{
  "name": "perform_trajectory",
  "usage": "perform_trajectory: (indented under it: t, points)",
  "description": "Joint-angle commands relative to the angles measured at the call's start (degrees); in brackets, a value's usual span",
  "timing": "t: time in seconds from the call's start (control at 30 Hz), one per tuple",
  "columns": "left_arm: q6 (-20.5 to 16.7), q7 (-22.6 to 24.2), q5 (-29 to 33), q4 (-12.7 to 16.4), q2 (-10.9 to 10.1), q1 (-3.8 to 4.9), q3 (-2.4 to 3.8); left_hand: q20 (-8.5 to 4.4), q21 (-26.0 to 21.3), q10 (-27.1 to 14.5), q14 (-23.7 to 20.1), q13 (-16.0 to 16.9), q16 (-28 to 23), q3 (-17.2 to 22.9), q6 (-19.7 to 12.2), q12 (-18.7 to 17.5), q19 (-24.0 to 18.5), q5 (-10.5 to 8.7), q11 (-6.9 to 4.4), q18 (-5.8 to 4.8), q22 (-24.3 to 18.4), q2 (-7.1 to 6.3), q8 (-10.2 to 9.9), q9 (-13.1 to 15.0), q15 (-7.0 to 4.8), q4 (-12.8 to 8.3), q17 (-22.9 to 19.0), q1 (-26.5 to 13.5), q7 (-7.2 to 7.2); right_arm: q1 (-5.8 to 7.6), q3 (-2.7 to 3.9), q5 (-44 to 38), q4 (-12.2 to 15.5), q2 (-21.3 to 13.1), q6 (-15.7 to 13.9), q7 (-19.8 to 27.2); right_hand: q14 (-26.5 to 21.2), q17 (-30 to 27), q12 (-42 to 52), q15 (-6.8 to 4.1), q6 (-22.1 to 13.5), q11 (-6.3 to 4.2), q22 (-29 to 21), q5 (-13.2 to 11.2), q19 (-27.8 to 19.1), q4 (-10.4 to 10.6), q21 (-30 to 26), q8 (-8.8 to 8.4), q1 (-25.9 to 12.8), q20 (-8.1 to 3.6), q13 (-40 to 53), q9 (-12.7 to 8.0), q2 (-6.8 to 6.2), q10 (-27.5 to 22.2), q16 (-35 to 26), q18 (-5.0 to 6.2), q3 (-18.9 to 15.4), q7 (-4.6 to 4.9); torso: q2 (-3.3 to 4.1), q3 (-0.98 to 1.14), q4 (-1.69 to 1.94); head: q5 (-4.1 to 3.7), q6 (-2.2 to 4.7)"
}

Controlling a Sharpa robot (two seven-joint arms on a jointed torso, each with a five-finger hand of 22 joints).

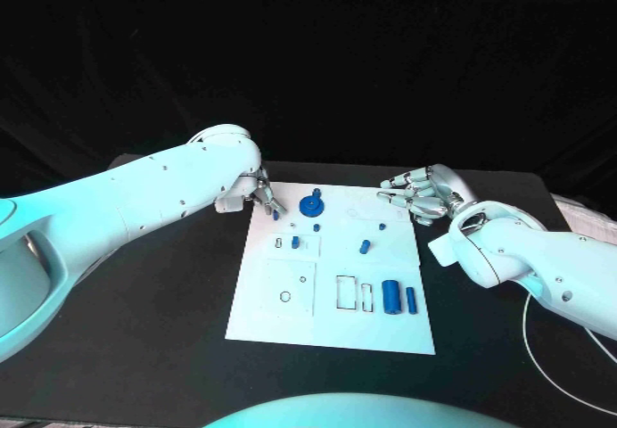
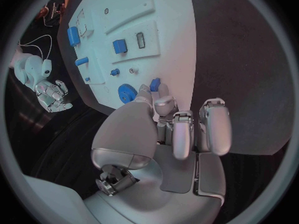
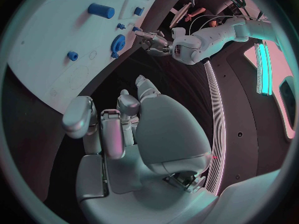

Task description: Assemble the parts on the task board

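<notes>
At board's far left corner: left robot hand [image 1: 261, 197], fingers curled down over the task board [image 1: 386, 330] edge
Left robot hand state: holds nothing, thumb and forefinger just above a small blue part [image 2: 155, 84]; other fingers loosely bent
Left arm pose: reaches in low from the left, wrist bent toward the board
Right robot hand [image 1: 414, 193]: fingers apart and half curled, holds nothing, hovers just off the board's far right corner
Right arm pose: elbow out, forearm angled in over the black worktop [image 1: 142, 348]
Blue gear [image 1: 311, 206]: on the board near its far edge, just beside the left fingertips
Blue cylinder [image 1: 390, 299]: lies at the board's near right, a slimmer blue bar [image 1: 412, 299] beside it
Small blue pieces [image 1: 364, 246]: mid-board, apart from both hands
</notes>
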Motion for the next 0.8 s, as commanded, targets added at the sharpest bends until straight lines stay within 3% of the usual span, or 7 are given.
perform_trajectory:
  t: [0.03,0.37,0.63,0.73,0.8]
  points:
    - [1.3,0.1,0.3,-0.3,0.2,-0.01,0.00,-0.02,0.0,0.2,6.0,-0.1,0.2,0.5,-0.2,0.0,0.3,0.15,-0.17,0.75,4.2,0.20,0.3,0.1,-0.53,-0.4,15.1,1.2,-0.17,-0.06,0.00,-0.2,0.1,0.0,0.8,0.3,3.6,4.9,-0.4,-0.43,0.2,-0.10,-0.1,0.3,-0.5,0.3,-0.3,-0.11,-0.3,0.08,-0.1,-0.1,0.35,-0.4,-0.3,1.02,0.1,0.03,0.01,-0.01,0.00,-0.08,-0.05]
    - [1.3,0.1,1.3,-0.8,0.6,-0.09,-0.07,-0.06,-0.1,0.1,6.0,-0.3,0.2,1.8,-0.6,-0.1,0.3,0.15,-0.25,0.76,4.2,1.19,0.1,0.2,-0.58,-1.4,15.1,3.4,-0.26,-0.08,0.00,-0.2,0.1,0.0,0.8,0.3,3.6,4.9,-0.4,-0.43,0.2,-0.10,-0.1,0.3,-0.5,0.3,-0.3,-0.11,-0.3,0.08,-0.1,-0.1,0.35,-0.4,-0.3,1.02,0.1,0.03,0.02,-0.03,0.00,-0.18,-0.19]
    - [0.3,0.6,4.1,-1.0,0.6,-0.12,-0.12,-0.16,-0.8,-1.3,6.0,-1.8,0.2,7.5,-2.9,-1.7,-0.2,0.24,-0.35,0.94,3.6,2.81,-2.1,-0.8,-0.67,-5.5,15.1,10.7,-0.18,-0.09,0.00,-0.2,0.1,0.0,0.9,0.3,3.6,4.9,-0.4,-0.43,0.2,-0.10,-0.1,0.3,-0.5,0.3,-0.3,-0.11,-0.3,0.08,-0.1,-0.1,0.35,-0.4,-0.3,1.02,0.1,0.03,-0.05,0.01,0.05,-0.19,-0.33]
    - [0.1,0.7,4.5,-0.9,0.6,-0.12,-0.13,-0.09,-0.9,-1.8,6.0,-2.2,0.2,10.6,-3.2,-2.3,-0.2,0.26,0.00,0.93,3.6,2.26,-2.9,-1.2,-0.49,-7.3,15.1,13.0,0.23,-0.09,0.00,-0.2,0.1,0.0,1.0,0.3,3.6,4.9,-0.4,-0.43,0.2,-0.10,-0.1,0.3,-0.5,0.3,-0.3,-0.11,-0.3,0.08,-0.1,-0.1,0.35,-0.4,-0.3,1.02,0.1,0.03,-0.05,0.02,0.05,-0.17,-0.38]
    - [-0.2,1.0,4.9,-0.7,0.4,-0.12,-0.14,0.25,-0.9,-1.6,6.0,-2.7,0.2,14.7,-2.9,-2.6,-0.2,0.17,0.36,0.92,3.6,0.46,-3.5,-1.6,-0.04,-7.6,15.1,12.5,0.60,-0.10,0.00,-0.2,0.1,0.1,1.0,0.3,3.6,4.9,-0.4,-0.43,0.2,-0.10,-0.1,0.3,-0.5,0.3,-0.3,-0.11,-0.3,0.08,-0.1,-0.1,0.35,-0.4,-0.3,1.02,0.1,0.03,-0.07,0.02,0.01,-0.16,-0.38]
